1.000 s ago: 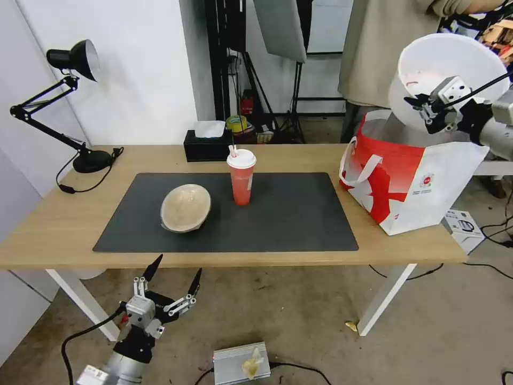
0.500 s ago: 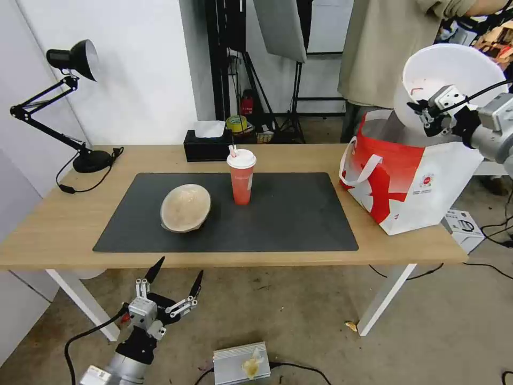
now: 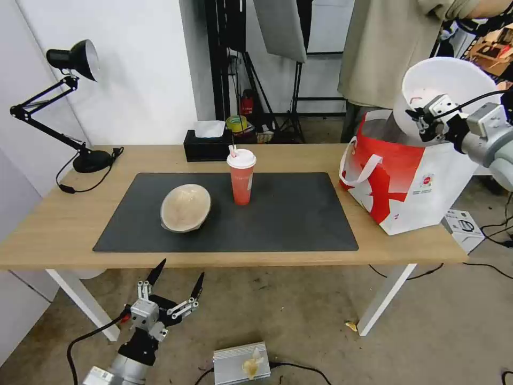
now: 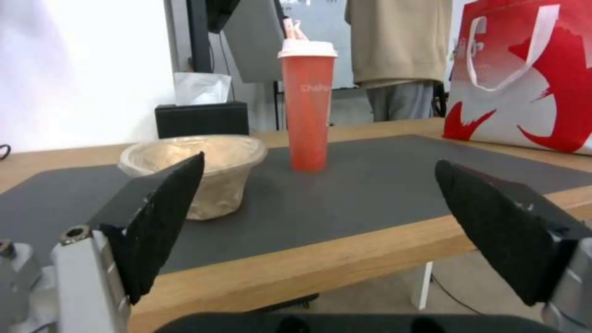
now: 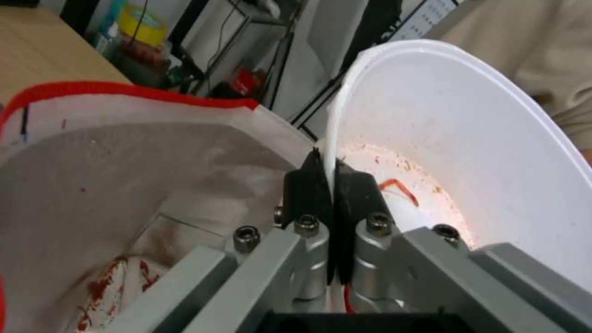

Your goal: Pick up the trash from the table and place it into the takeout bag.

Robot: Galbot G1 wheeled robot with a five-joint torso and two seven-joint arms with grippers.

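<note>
My right gripper (image 3: 418, 115) (image 5: 331, 173) is shut on the rim of the white plastic bowl (image 3: 443, 85) (image 5: 456, 152), which has red food scraps inside. It holds the bowl tilted, with its lower part dipping into the open top of the red-and-white takeout bag (image 3: 411, 176) (image 5: 111, 185) at the table's right end. A beige shallow bowl (image 3: 185, 207) (image 4: 203, 166) and a red cup with a white lid (image 3: 241, 179) (image 4: 307, 106) stand on the dark grey mat (image 3: 230, 214). Below the table's front edge hangs my left gripper (image 3: 176, 280) (image 4: 314, 203), open.
A black tissue box (image 3: 206, 141) sits at the table's back edge and a black desk lamp (image 3: 64, 101) at the far left. On the floor lie a small white box (image 3: 464, 227) to the right and a silver box (image 3: 240, 363) in front. A person stands behind the bag.
My right gripper has lowered the white bowl, bringing it down into the mouth of the bag. The left gripper has sunk slightly lower.
</note>
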